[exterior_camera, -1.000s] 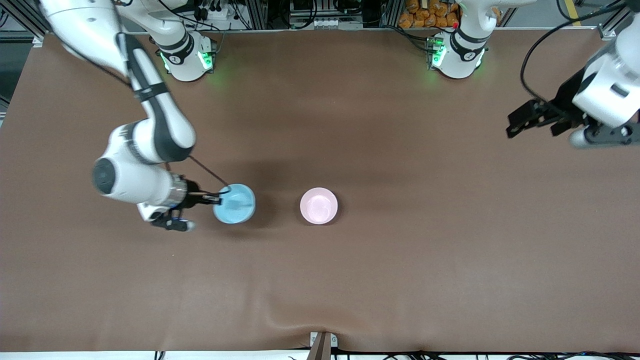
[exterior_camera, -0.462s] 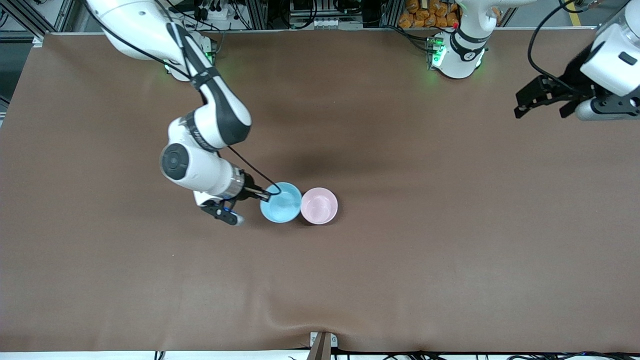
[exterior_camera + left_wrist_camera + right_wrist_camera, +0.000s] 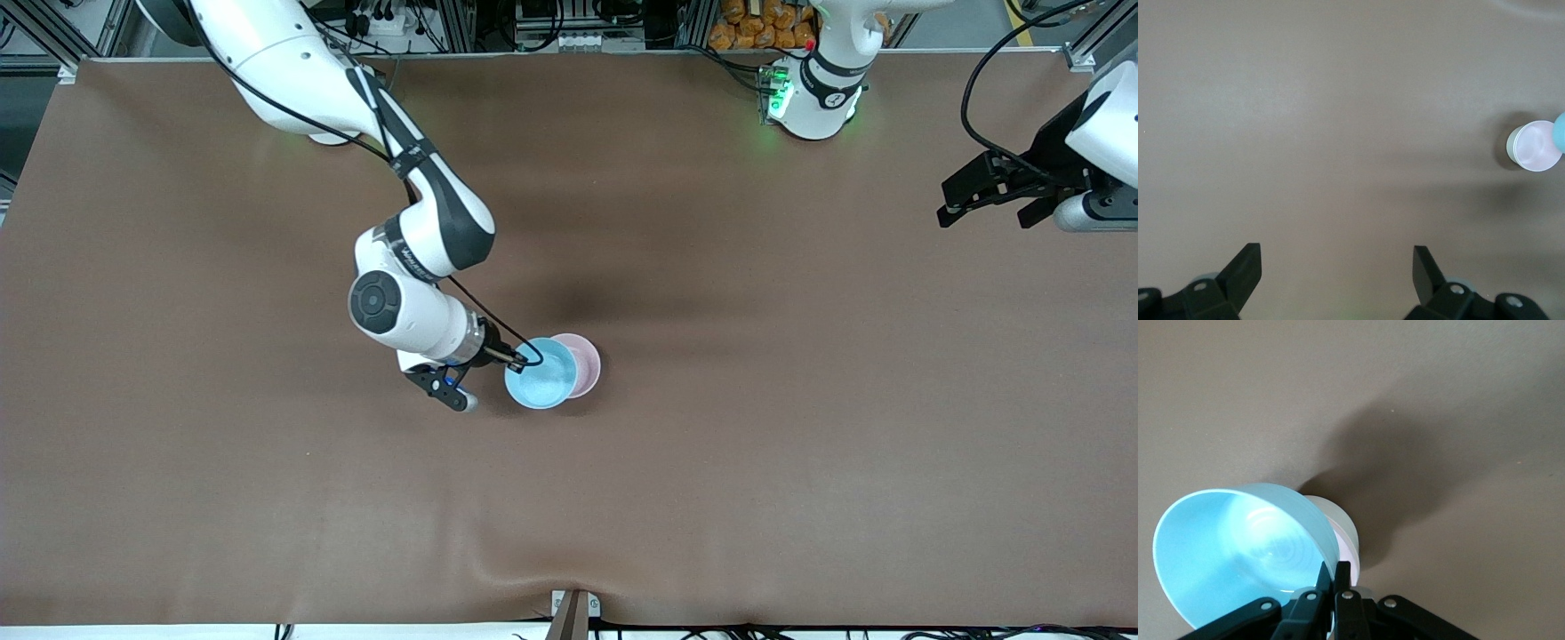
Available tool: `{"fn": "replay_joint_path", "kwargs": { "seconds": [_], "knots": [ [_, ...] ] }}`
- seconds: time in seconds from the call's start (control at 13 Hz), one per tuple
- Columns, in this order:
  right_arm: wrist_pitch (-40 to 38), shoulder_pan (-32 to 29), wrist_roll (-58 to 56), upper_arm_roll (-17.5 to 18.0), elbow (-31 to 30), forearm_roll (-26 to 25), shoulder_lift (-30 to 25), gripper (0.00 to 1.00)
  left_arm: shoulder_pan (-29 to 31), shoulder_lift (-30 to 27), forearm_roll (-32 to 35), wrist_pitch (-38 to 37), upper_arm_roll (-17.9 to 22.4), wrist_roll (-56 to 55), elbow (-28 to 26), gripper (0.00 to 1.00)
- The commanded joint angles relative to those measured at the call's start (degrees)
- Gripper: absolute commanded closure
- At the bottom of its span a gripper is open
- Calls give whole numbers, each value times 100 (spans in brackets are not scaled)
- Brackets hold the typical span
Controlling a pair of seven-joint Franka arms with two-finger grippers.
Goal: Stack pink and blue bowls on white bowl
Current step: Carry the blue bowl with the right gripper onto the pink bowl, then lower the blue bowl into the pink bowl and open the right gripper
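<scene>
My right gripper (image 3: 518,359) is shut on the rim of the light blue bowl (image 3: 540,384) and holds it tilted, overlapping the pink bowl (image 3: 588,359) at mid-table. In the right wrist view the fingers (image 3: 1333,568) pinch the blue bowl's (image 3: 1238,547) wall, with the pale bowl (image 3: 1346,537) just under its edge. That lower bowl's outer wall looks whitish; I cannot tell whether a white bowl sits beneath the pink one. No separate white bowl shows. My left gripper (image 3: 982,209) is open and empty, up over the left arm's end of the table (image 3: 1337,257), and sees both bowls (image 3: 1536,145).
The brown table mat (image 3: 800,444) is bare around the bowls. The arm bases stand along the edge farthest from the front camera. A small clamp (image 3: 573,613) sits at the nearest edge.
My right gripper carried the blue bowl from the right arm's end toward the pink bowl, now overlapping it. The left arm shifted slightly, still open and raised.
</scene>
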Motion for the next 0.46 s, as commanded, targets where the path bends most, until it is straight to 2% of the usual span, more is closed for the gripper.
{"fn": "replay_joint_path", "kwargs": {
  "seconds": [0.0,0.38],
  "knots": [
    [76,252,349,-83,209,27,208,100,199,1,114,-47,-200,70,83,0],
    [50,358,552,-92,-10,27,217,100,174,27,122,-48,-289,-1,91,0]
  ]
}}
